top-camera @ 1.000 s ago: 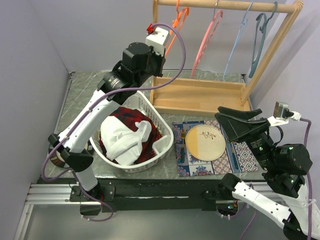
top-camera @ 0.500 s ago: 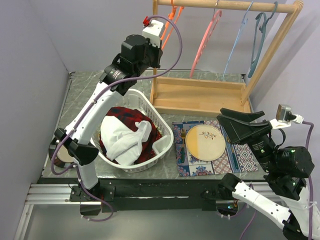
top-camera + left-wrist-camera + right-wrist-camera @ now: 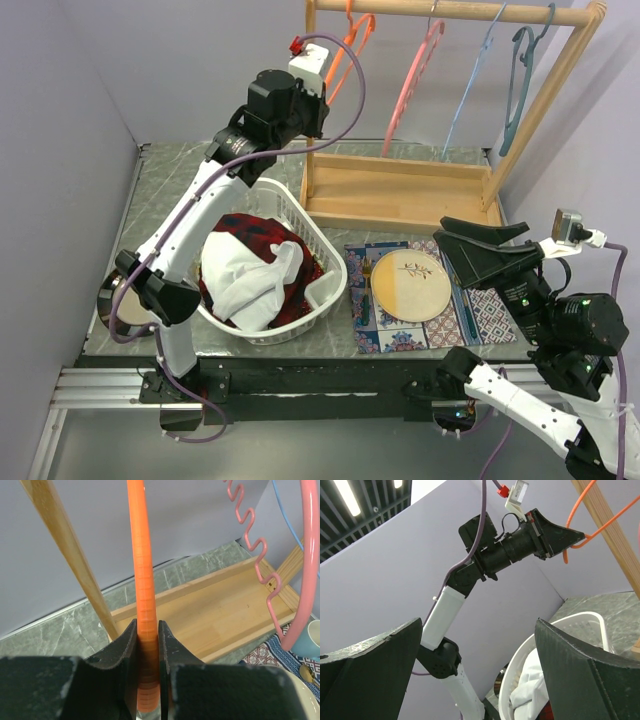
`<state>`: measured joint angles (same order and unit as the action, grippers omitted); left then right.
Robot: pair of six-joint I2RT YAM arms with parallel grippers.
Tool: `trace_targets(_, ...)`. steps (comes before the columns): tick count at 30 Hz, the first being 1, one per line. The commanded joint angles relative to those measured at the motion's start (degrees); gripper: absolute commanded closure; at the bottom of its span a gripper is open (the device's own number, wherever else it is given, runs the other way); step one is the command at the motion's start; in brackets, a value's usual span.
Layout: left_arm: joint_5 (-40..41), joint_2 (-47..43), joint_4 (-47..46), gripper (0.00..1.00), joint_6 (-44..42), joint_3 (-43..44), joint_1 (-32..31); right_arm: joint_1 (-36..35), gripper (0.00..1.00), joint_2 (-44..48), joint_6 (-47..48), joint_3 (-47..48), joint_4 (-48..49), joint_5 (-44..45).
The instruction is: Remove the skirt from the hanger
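Left end effector [image 3: 147, 630] pinched shut on the orange hanger [image 3: 142, 580]; right end effector [image 3: 445, 228] spread wide, empty.
The overhead view shows the tartan skirt [image 3: 262, 232] in the laundry basket [image 3: 335, 270] under a white garment [image 3: 245, 275], and the pink hanger [image 3: 415, 75] on the rail.

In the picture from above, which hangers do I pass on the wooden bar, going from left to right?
orange hanger → pink hanger → light blue hanger → teal hanger
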<state>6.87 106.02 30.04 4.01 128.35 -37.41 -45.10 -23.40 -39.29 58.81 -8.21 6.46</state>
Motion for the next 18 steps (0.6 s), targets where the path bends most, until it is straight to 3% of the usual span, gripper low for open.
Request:
trace_targets(1, -1.25, -2.03, -3.85, 0.88, 1.96, -1.96, 0.32, 0.19, 0.0, 0.72, 1.49, 0.25, 0.21, 0.48)
trace_targets(2, -1.34, -3.17, -4.81, 0.81, 2.05, -5.1, 0.32, 0.19, 0.0, 0.11, 2.54, 0.43, -0.23, 0.66)
trace_targets(3, -2.64, -4.49, -5.51, 0.65, 1.79, -7.13, 0.32, 0.1, 0.0, -0.24, 3.42, 1.56, -1.62, 1.97)
trace_targets(5, -4.05, -9.58, -7.62, 0.5, 1.35, -14.22, 0.23, 0.19, 0.0, -1.55, 5.17, 3.41, -5.39, 3.82)
trace_targets(6, -4.5, -11.52, -10.15, 0.35, 1.61, -16.71, 0.32, 0.19, 0.0, -1.91, 5.97, 4.2, -6.37, 4.52)
trace_targets(11, -12.48, -25.58, -19.48, 0.03, 2.32, -32.95, 0.32, 0.19, 0.0, -2.53, 5.98, 4.83, -7.62, 10.85)
trace_targets(18, -17.59, -41.84, -27.75, 0.01, 1.53, -48.8, 0.32, 0.19, 0.0, -8.59, 11.77, 9.47, -13.32, 11.21)
